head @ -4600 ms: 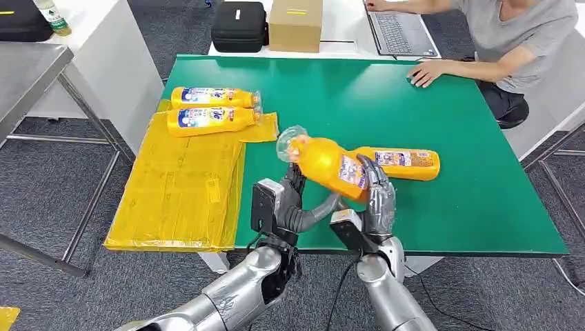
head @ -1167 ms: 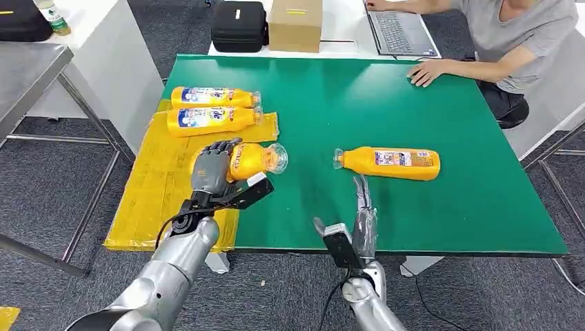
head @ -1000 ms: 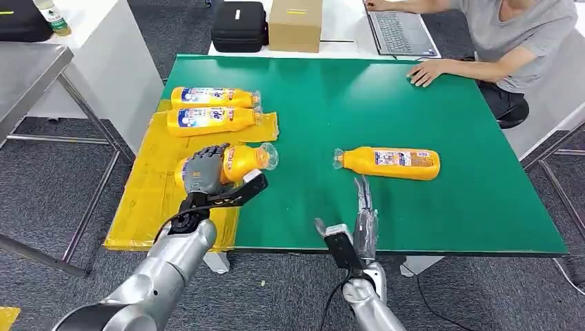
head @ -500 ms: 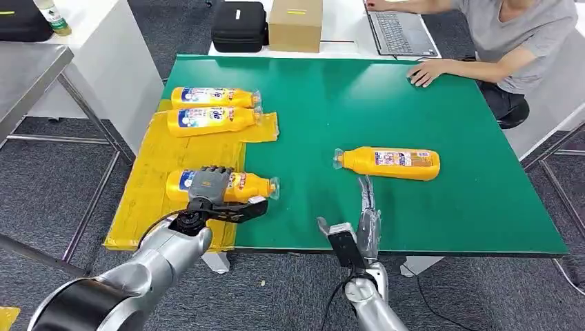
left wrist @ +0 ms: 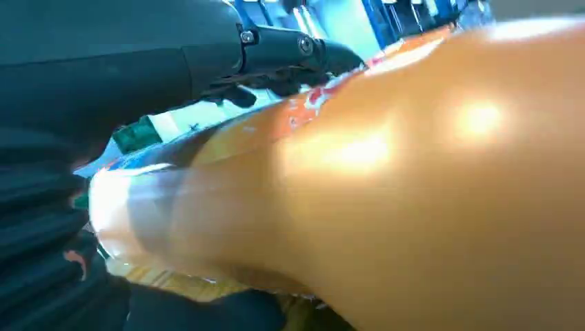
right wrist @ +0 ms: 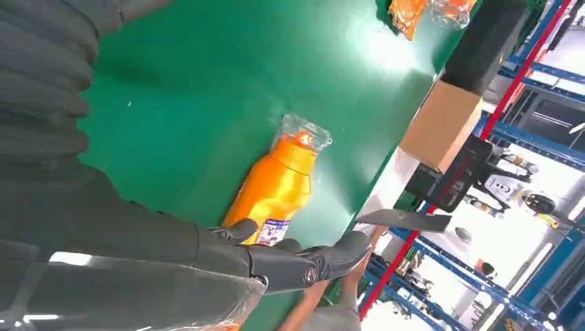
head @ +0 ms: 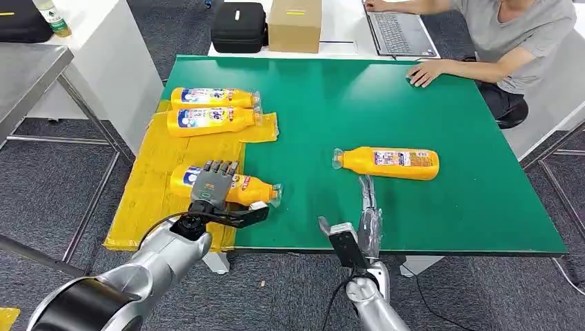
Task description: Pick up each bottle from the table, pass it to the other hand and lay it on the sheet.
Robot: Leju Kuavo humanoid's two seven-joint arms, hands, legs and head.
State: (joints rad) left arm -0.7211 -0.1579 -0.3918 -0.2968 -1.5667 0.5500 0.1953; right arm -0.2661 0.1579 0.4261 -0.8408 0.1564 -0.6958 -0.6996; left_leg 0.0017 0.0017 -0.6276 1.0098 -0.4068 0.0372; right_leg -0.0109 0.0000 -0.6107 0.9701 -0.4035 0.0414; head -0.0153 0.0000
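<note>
Left hand point(head: 210, 183): lying palm-down over the middle of a third bottle point(head: 243, 187), fingers draped across its label and thumb reaching under the near side; whether the fingers are clamping or only resting on it cannot be told. In the left wrist view the orange body of that bottle point(left wrist: 386, 200) is pressing close against the dark fingers point(left wrist: 290, 52).

Third bottle: lying on its side on the yellow sheet point(head: 159, 207), base toward the sheet's outer side, clear-wrapped cap end poking past the sheet's inner edge over the green table point(head: 386, 96).

Right hand point(head: 367, 217): standing at the table's near edge with fingers straight, close together and pointing away from the robot, holding nothing. In the right wrist view the fingers point(right wrist: 303, 265) are stretching out flat above the green surface.

Fourth bottle point(head: 388, 163): lying on its side on the bare table just beyond the right hand, apart from it, cap end pointing toward the sheet. The right wrist view is showing the same bottle point(right wrist: 276, 189) with its clear-wrapped cap.

Two further bottles point(head: 215, 97) point(head: 214, 119): lying side by side at the sheet's far end, caps toward the table's middle.

Person's hand point(head: 424, 72): resting on the far edge of the table, beside a laptop point(head: 400, 31). A cardboard box point(head: 295, 24) and a black case point(head: 239, 26) are sitting beyond the far edge.
</note>
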